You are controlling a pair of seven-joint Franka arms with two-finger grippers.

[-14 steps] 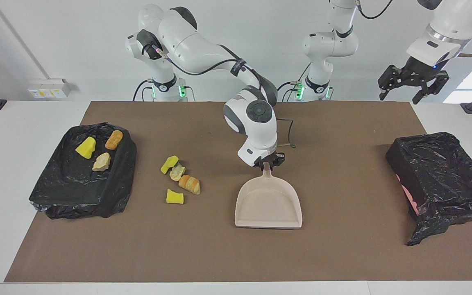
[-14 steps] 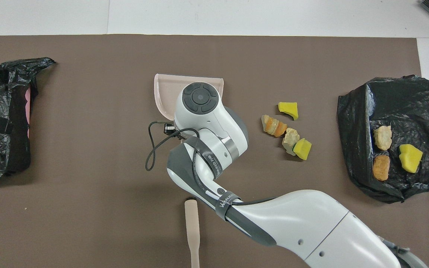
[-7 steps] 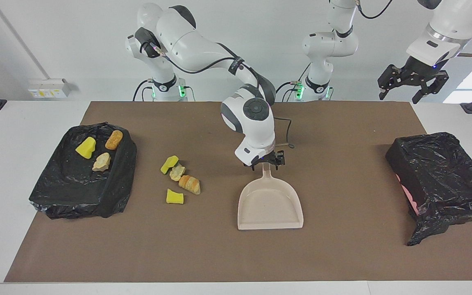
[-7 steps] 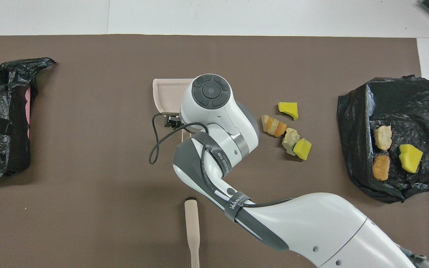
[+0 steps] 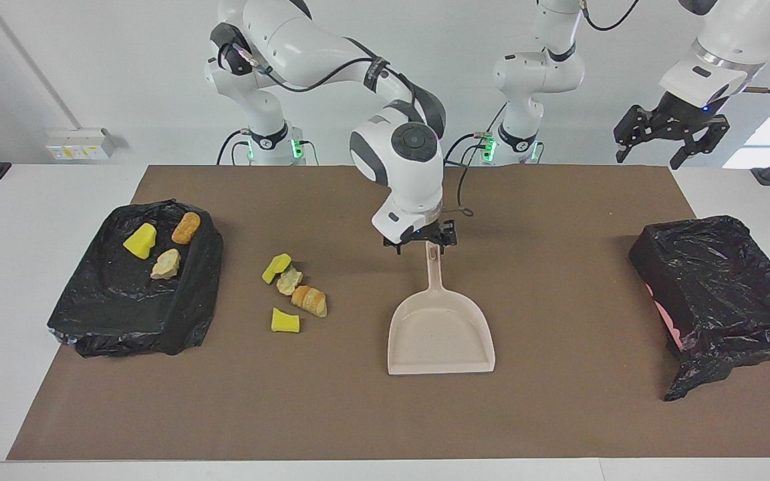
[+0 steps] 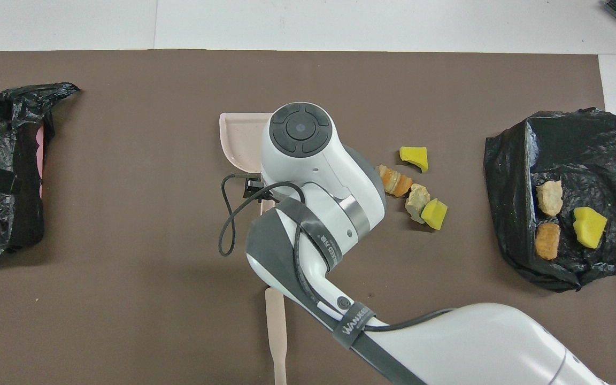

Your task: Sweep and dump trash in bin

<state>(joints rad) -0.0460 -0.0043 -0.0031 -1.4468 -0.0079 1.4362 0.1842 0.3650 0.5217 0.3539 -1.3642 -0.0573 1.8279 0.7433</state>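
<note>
Yellow sponge & tan bread-like scraps (image 5: pixel 291 292), 7 pcs

From overhead, right arm (image 6: pixel 313 176) hides most of the dustpan (image 6: pixel 238 139); left claw's tip just in shot there.

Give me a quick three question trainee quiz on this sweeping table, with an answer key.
1. True or false: the right gripper is clamped on the dustpan handle.
2. How many trash scraps lie loose on the brown mat?
3. The left gripper is: A) raised and waiting at its own end of the table, B) over the scraps, C) inside a bin.

Key: 1 false, it is open just above the handle; 2 four; 3 A.
</note>
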